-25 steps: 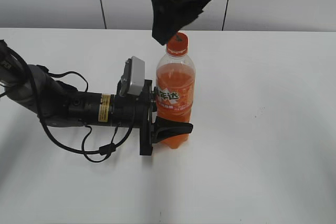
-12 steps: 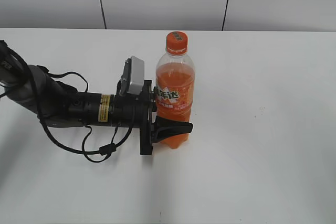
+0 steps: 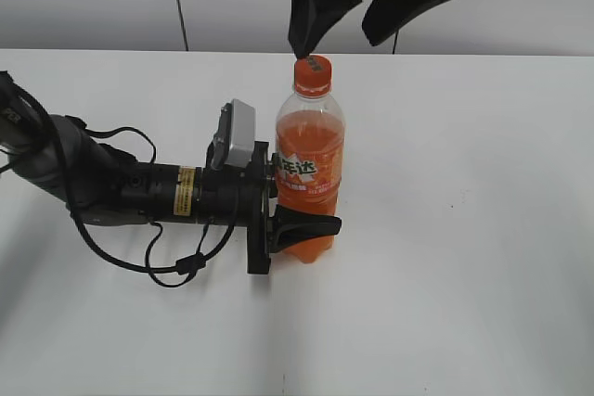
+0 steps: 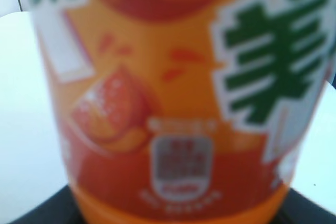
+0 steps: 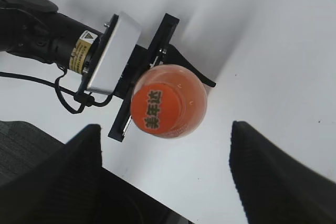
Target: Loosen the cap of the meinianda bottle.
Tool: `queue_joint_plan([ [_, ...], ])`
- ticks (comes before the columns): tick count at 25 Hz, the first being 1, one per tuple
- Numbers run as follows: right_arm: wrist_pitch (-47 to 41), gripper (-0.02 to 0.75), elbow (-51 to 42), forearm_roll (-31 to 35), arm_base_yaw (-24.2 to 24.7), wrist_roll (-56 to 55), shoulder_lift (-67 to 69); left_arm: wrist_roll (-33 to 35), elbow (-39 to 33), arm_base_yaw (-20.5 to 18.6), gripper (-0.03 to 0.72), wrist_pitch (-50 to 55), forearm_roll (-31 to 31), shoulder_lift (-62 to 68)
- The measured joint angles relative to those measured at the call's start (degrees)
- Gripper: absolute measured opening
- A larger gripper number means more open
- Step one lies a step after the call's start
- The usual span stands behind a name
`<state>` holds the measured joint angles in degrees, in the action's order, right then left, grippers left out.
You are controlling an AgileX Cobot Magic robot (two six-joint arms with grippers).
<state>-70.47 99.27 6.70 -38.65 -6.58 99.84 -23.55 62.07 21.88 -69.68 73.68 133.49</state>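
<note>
The meinianda bottle [image 3: 310,159] stands upright on the white table, full of orange drink. Its label [image 4: 173,93] fills the left wrist view, blurred. My left gripper [image 3: 316,220] lies level on the table and is shut on the bottle's lower body. One black finger [image 3: 306,225] shows in front; the other is hidden behind the bottle. The orange cap [image 3: 313,74] [image 5: 156,108] sits on the neck. My right gripper [image 3: 341,44] [image 5: 165,127] hangs open just above the cap. Its fingers [image 5: 79,166] stand wide apart and touch nothing.
The left arm [image 3: 111,187] and its cables [image 3: 176,266] lie across the table's left side. Its wrist camera box [image 3: 234,134] sits beside the bottle. The white table [image 3: 464,229] is bare to the right and front. A grey wall stands behind.
The right gripper rose off the cap to the top of the view, then came back down, turned, with its open fingers above the cap. The bottle and left gripper stayed still.
</note>
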Motion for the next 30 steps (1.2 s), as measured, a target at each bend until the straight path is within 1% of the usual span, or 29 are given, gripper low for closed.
queue_joint_plan([
  [8, 0.00, 0.565, -0.07, 0.30, 0.00, 0.38, 4.61, 0.00, 0.00, 0.00, 0.391, 0.00, 0.00, 0.00],
  [12, 0.00, 0.564, 0.04, 0.32, 0.00, 0.55, 4.74, 0.00, 0.00, 0.00, 0.391, 0.00, 0.00, 0.00],
  [19, 0.00, 0.480, 0.04, 0.32, 0.00, 1.02, 4.74, 0.00, 0.00, 0.00, 0.391, 0.00, 0.00, 0.00],
  [30, 0.04, 0.470, 0.29, 0.66, 0.00, 1.70, 7.17, 0.00, 0.00, 0.00, 0.391, 0.00, 0.00, 0.00],
])
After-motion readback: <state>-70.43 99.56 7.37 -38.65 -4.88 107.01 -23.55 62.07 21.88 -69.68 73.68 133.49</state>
